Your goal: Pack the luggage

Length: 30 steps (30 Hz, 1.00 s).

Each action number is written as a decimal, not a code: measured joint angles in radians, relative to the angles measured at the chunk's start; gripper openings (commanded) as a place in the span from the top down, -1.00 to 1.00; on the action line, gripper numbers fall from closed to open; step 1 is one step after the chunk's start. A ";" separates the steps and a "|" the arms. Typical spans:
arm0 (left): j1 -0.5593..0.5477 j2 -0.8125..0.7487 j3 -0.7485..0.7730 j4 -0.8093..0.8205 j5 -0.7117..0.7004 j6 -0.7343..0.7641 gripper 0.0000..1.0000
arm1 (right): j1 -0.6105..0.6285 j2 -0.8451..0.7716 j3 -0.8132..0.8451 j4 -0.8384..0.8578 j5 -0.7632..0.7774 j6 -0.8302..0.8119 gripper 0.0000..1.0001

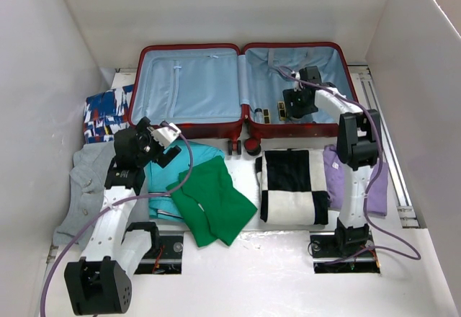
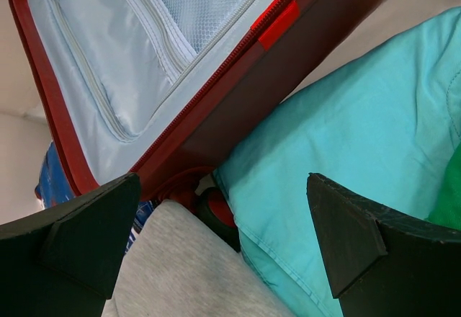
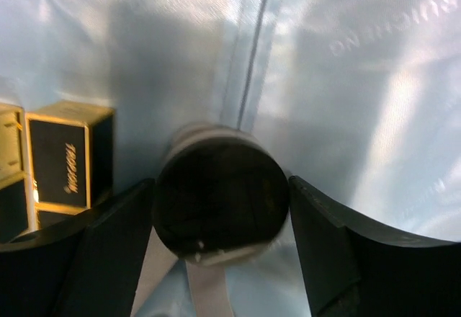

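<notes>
Dark-red hard-shell clamshell luggage (image 1: pixel 191 86) lay open at twelve o'clock; the right gripper (image 1: pixel 299 103), inside its right half, was letting go of a dark round canister (image 3: pixel 220 202); the left gripper (image 2: pixel 222 187) gaped empty at nine o'clock

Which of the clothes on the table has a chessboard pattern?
The black-and-white checked one, lying between the green garment and the lilac one; those are plain colours, as are the turquoise piece and the grey piece.

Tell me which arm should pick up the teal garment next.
Left. The left gripper hangs open over the teal garment's edge, while the right gripper is inside the luggage, opening around a dark cylinder.
</notes>
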 measured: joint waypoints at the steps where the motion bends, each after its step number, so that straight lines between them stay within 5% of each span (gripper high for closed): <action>1: 0.000 -0.002 0.000 0.000 0.000 0.001 -0.98 | 0.000 -0.005 0.000 -0.011 0.010 -0.003 -0.64; 4: 0.000 -0.013 0.000 -0.002 0.003 0.006 -0.98 | 0.000 -0.050 -0.002 -0.050 0.037 -0.015 -1.00; 10: 0.000 -0.068 0.000 -0.039 0.034 0.016 -0.98 | 0.026 -0.256 0.000 -0.103 0.081 -0.060 -1.00; 14: 0.000 -0.120 0.013 -0.151 0.119 0.101 -0.59 | 0.127 -0.447 -0.028 -0.110 0.118 -0.098 -1.00; 19: 0.000 -0.143 0.067 -0.394 0.263 0.300 -0.50 | 0.365 -0.728 -0.270 -0.056 0.038 -0.123 -1.00; 23: -0.009 -0.139 0.071 -0.500 0.280 0.391 -0.78 | 0.642 -0.892 -0.547 -0.015 0.020 -0.085 -1.00; 30: -0.044 -0.154 -0.013 -0.419 0.205 0.278 -0.71 | 1.060 -0.989 -0.924 0.129 -0.019 0.093 -0.89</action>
